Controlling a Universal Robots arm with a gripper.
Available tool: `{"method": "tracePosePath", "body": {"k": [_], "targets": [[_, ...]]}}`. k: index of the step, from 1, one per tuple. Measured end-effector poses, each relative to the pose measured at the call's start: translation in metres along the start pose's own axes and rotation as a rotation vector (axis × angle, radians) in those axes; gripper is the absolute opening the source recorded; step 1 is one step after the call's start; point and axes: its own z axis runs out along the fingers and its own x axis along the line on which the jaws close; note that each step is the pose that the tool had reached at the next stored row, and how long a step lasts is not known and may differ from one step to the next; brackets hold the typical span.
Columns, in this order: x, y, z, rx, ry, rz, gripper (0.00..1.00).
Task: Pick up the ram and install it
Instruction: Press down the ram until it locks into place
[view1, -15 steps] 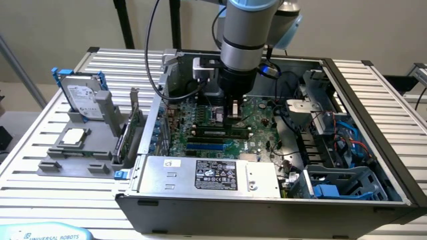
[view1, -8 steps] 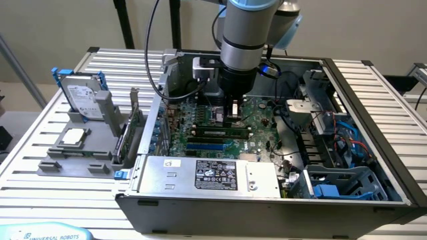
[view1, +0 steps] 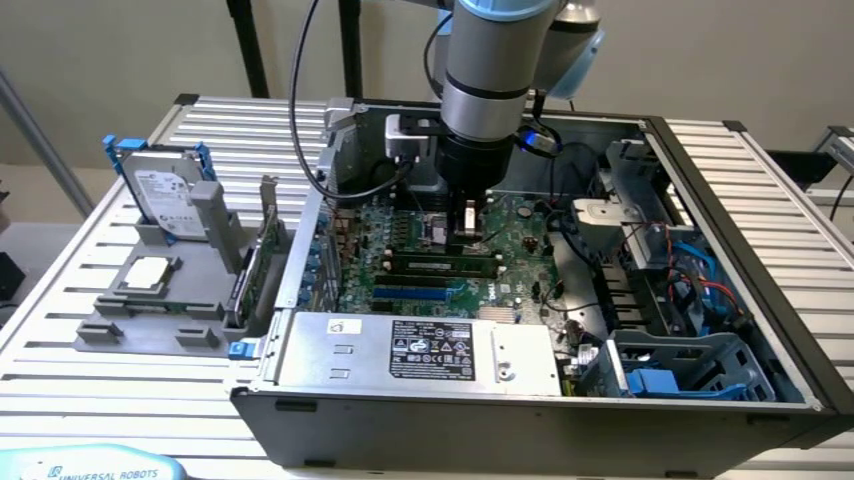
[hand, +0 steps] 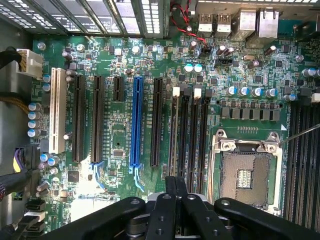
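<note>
Green motherboard (hand: 125, 135) with one blue slot (hand: 135, 122) and a white slot (hand: 56, 111).

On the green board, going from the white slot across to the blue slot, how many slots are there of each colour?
White slot: 1
Black slots: 3 (2 long, 1 short)
Blue slot: 1
Total: 5

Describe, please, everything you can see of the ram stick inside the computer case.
The ram is a long, narrow green board with a row of dark chips. It lies along a black slot on the motherboard, close by the gripper. Whether it is fully seated, or the gripper touches it, cannot be told.
</note>
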Motion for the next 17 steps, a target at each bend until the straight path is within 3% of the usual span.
{"method": "tracePosePath", "body": {"k": [17], "targets": [[-0.002,0.0044,0.0113,0.0028,0.0001,0.0,0.11]]}}
